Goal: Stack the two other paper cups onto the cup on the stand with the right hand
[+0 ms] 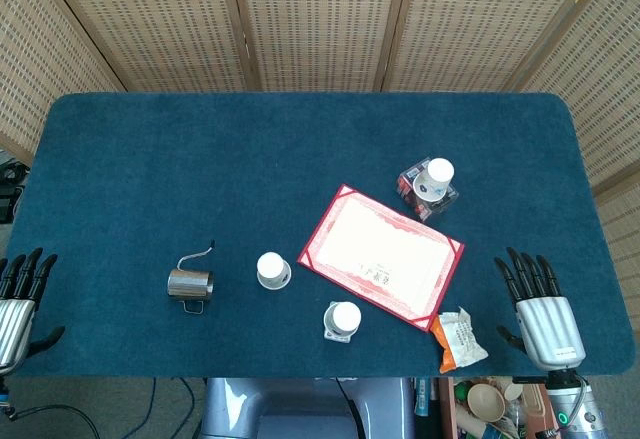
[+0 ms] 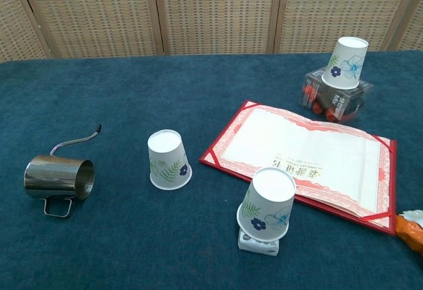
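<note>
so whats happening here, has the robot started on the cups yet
Not yet. Both hands, left hand and right hand, rest open at the table's near edge, holding nothing. Three upside-down paper cups sit apart: one on a small white stand, the fern cup directly on the cloth, and the far cup on a clear box. A red certificate folder lies between them, a steel pitcher to the left.

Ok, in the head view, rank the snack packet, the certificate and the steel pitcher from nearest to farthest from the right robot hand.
From the right robot hand:
1. Snack packet, just beside it at the table's near edge.
2. Certificate, mid-table.
3. Steel pitcher, far across on the left.
</note>
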Available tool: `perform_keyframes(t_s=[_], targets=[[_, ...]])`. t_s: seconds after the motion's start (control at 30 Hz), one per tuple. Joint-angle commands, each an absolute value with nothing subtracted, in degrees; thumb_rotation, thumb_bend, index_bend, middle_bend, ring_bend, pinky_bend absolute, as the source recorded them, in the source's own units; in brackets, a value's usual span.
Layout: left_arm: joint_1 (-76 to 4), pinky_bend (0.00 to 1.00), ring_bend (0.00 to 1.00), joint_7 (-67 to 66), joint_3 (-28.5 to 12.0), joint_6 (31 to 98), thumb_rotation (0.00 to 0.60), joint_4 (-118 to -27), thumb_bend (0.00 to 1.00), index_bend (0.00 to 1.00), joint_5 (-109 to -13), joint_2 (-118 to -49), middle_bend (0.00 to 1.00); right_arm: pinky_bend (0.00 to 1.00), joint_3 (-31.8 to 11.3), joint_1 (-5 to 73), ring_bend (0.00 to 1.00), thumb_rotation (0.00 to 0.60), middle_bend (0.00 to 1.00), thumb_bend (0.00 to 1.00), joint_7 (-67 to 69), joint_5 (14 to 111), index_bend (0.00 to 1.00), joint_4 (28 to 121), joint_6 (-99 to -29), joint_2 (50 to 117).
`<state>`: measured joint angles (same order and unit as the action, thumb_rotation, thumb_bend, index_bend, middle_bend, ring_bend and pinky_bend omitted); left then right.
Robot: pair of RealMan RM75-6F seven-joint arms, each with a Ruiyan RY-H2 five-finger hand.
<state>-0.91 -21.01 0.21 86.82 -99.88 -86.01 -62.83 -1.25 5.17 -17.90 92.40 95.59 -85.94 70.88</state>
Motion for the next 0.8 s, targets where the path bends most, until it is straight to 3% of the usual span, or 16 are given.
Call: perform_keyframes(t_s=[0.03, 0.8], targets=[[-0.9, 0.00, 0.00, -20.9, 0.2, 86.8, 0.600, -99.8, 0.18, 0.00, -85.9, -62.8, 0.00, 0.00, -1.2, 5.2, 0.00, 0.600, 0.00, 0.10, -17.8, 92.4, 0.00, 95.5, -86.0, 71.0], [-1.0, 0.00, 0.00, -21.1, 0.6, 86.7, 0.600, -100.3, 0.18, 0.00, -86.7, -62.8, 0.00, 0.00, -0.7, 5.1, 0.00, 0.600, 0.00, 0.10, -15.9, 94.4, 0.00, 95.9, -86.6, 71.4]])
